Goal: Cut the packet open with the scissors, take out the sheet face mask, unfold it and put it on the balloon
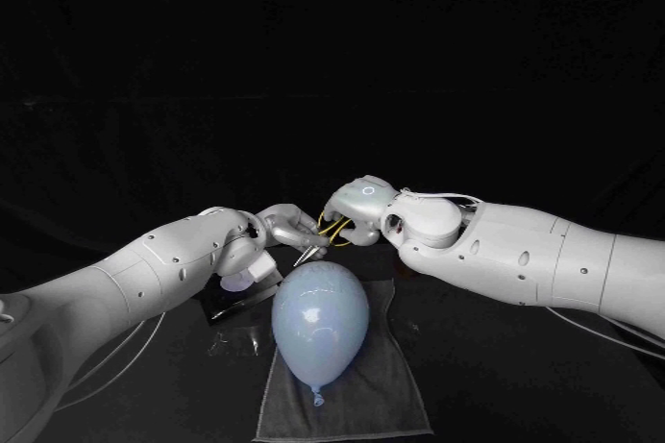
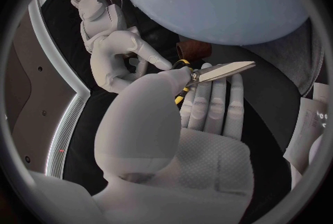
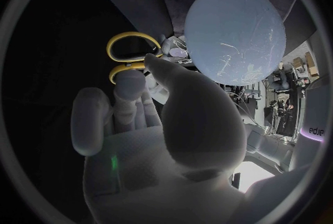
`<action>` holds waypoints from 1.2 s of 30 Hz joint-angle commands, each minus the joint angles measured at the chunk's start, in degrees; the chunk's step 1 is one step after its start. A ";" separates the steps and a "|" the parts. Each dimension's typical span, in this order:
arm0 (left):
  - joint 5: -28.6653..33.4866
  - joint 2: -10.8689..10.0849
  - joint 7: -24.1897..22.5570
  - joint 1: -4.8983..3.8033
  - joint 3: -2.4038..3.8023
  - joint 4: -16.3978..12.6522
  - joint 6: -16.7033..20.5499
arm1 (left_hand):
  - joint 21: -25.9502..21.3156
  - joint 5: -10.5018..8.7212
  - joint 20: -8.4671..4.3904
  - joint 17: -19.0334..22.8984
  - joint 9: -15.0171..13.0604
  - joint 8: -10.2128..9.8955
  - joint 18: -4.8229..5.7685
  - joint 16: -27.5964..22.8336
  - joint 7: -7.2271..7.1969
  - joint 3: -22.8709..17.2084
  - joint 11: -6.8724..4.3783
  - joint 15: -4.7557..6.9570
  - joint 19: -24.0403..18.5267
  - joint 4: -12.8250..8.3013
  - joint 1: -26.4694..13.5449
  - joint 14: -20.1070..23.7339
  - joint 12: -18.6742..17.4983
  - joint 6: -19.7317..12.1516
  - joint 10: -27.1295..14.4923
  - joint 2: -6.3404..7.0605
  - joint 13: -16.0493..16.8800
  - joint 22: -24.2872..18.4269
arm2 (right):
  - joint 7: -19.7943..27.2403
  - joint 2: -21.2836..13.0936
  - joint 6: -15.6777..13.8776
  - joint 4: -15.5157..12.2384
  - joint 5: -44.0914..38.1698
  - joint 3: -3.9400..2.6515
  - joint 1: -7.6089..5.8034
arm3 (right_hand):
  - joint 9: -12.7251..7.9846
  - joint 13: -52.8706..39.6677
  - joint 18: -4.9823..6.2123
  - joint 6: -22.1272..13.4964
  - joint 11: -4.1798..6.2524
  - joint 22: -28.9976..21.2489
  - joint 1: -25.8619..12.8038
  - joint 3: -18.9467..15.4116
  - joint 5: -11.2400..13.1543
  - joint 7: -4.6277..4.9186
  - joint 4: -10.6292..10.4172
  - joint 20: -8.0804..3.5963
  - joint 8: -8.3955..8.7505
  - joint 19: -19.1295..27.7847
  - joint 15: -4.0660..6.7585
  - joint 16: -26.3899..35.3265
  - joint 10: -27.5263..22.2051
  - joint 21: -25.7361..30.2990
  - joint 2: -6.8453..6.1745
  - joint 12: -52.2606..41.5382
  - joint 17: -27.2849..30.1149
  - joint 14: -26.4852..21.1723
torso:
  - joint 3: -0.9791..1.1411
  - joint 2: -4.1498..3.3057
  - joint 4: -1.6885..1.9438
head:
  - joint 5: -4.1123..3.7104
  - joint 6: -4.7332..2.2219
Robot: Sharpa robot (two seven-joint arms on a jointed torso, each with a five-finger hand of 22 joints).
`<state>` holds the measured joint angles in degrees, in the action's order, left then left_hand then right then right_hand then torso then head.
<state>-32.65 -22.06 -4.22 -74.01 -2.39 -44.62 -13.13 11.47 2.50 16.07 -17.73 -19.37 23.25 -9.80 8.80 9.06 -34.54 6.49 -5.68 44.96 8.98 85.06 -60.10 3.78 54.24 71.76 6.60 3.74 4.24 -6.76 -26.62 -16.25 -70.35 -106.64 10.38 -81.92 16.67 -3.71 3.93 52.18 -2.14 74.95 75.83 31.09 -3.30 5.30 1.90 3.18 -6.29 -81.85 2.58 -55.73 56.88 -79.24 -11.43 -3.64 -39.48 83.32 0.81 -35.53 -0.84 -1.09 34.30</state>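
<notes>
Two robot hands meet at scissors (image 2: 222,70): left robot hand (image 1: 284,224) pinches pivot, right robot hand (image 1: 363,210) at loops (image 1: 332,228), grip unclear. Seat fingers (image 3: 129,84) in loops before left releases.

Dim scene, soft sheen on balloon (image 1: 320,320)

The balloon (image 1: 320,320) is a pale, glossy blue, and the towel (image 1: 372,405) beneath it is plain grey. The scissors (image 2: 221,70) have yellow handles and silver blades. The counter (image 1: 527,405) is black.
</notes>
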 commanded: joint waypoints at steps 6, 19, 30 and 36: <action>-0.03 -0.14 -1.32 -0.25 0.16 -1.11 -0.18 | 0.35 0.30 0.09 -0.11 -4.70 0.20 -0.64 -0.25 0.04 -2.81 -0.17 -0.11 0.32 -3.24 -0.11 -0.33 0.02 0.34 0.39 -0.38 0.06 0.07 | -1.86 0.35 0.04 1.14 -2.18 0.07 0.31 | -0.06 -0.01 -0.44 -0.34 0.02 0.70 0.05 0.48 0.28 -0.14 0.10 -0.30 0.24 -0.22 0.34 -0.72 -0.65 -0.31 0.24 0.20 -0.69 0.14 | -0.03 -0.06 0.05 | -0.12 -0.14; -0.01 -0.31 -1.18 -0.24 0.22 -2.88 0.73 | 0.36 0.31 0.11 -0.17 -4.75 0.18 -0.61 -0.30 0.11 -3.05 -0.14 -0.11 0.25 -3.55 -0.32 -0.30 0.01 0.32 0.38 -0.47 0.06 0.07 | -1.00 0.67 1.41 2.15 -2.14 0.07 0.46 | -0.01 -0.09 -0.31 -0.19 0.05 0.17 0.12 0.66 0.29 -0.13 0.27 -0.34 0.17 0.11 0.36 -0.44 -0.46 0.12 0.10 -0.02 0.02 0.00 | -0.06 -0.10 -0.07 | -0.12 0.01; 0.49 -0.65 -1.42 -0.45 0.31 -3.63 1.43 | 0.40 0.30 0.18 -0.22 -4.81 0.14 -0.56 -0.35 0.17 -3.28 -0.09 -0.13 0.23 -3.82 -0.57 -0.26 0.00 0.28 0.36 -0.59 0.06 0.08 | -1.17 1.01 2.69 3.56 -2.16 0.07 0.87 | 0.93 -0.62 -0.55 2.93 -1.04 1.32 -1.03 3.08 0.30 1.14 -0.59 0.06 -1.59 -0.29 -0.49 -1.91 5.28 -0.42 0.92 -1.08 -0.17 -0.26 | 0.02 -0.03 -0.02 | -0.25 0.12; 0.65 -0.68 -1.62 -1.21 0.42 -3.70 2.13 | 0.42 0.30 0.21 -0.25 -4.83 0.12 -0.54 -0.38 0.20 -3.37 -0.07 -0.15 0.23 -3.92 -0.71 -0.23 -0.01 0.25 0.33 -0.67 0.06 0.09 | -1.37 1.30 3.26 4.26 -2.13 0.08 1.30 | 1.77 -0.72 -0.95 4.59 -2.02 3.21 -1.99 4.62 0.27 2.27 -1.77 1.68 -2.75 -1.23 -2.27 -5.44 10.62 -1.72 1.92 -1.60 -3.49 0.18 | 0.02 -0.02 -0.02 | -0.20 0.13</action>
<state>-32.79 -22.87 -4.34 -74.87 -2.17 -48.09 -11.61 11.70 2.62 16.07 -17.93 -19.37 23.36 -9.66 8.80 9.16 -34.40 6.36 -5.68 44.95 8.83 84.41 -60.10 3.59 54.28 71.88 6.20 3.85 4.27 -7.61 -25.47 -14.50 -66.23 -107.93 10.44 -80.79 18.41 -4.38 3.93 56.51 -4.25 74.94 74.25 35.52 -3.21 7.57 0.15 4.50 -8.86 -83.13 0.52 -60.95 67.02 -80.86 -9.88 -5.05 -42.73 83.28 0.82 -35.56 -0.88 -1.32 34.41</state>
